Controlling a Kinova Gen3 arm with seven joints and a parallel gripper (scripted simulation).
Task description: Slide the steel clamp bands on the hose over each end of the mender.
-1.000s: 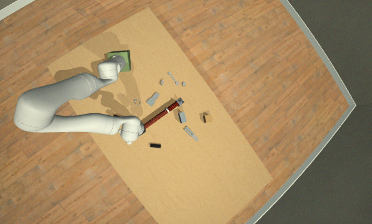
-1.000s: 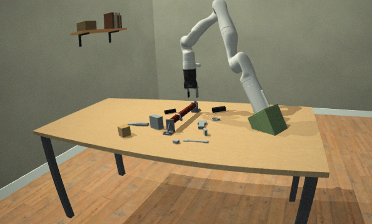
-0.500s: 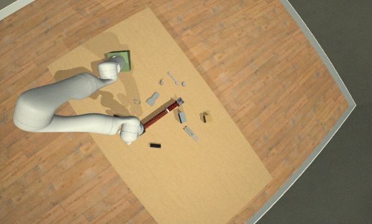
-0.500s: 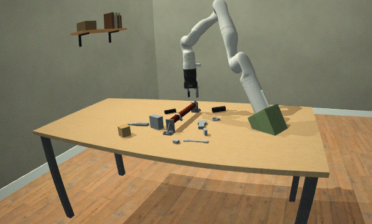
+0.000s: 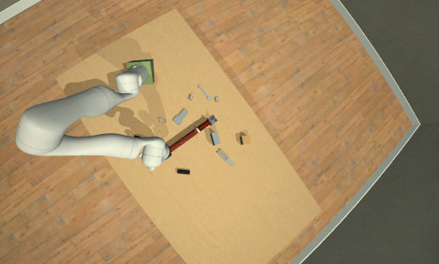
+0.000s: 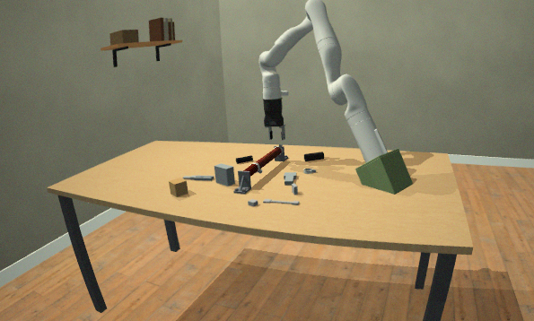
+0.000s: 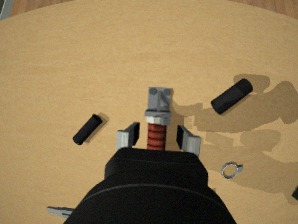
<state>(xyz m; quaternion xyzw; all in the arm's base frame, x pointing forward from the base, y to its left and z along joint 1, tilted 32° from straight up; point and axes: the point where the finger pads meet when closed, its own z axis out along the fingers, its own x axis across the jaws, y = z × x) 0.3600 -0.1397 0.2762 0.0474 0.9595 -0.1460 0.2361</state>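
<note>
Currently, item one: gripper, spread wide and holding nothing, which I have poised above one end of the hose, well above the tabletop; item two: hose, red, held off the tabletop between two grey stands, with one band visible toward the far stand and the second band not discernible from my views; risks, as I judge them: descending onto bare hose would pinch it out of round; a skewed push could cock the band; overshooting would carry it beyond the mender's end, which I cannot see.
</note>
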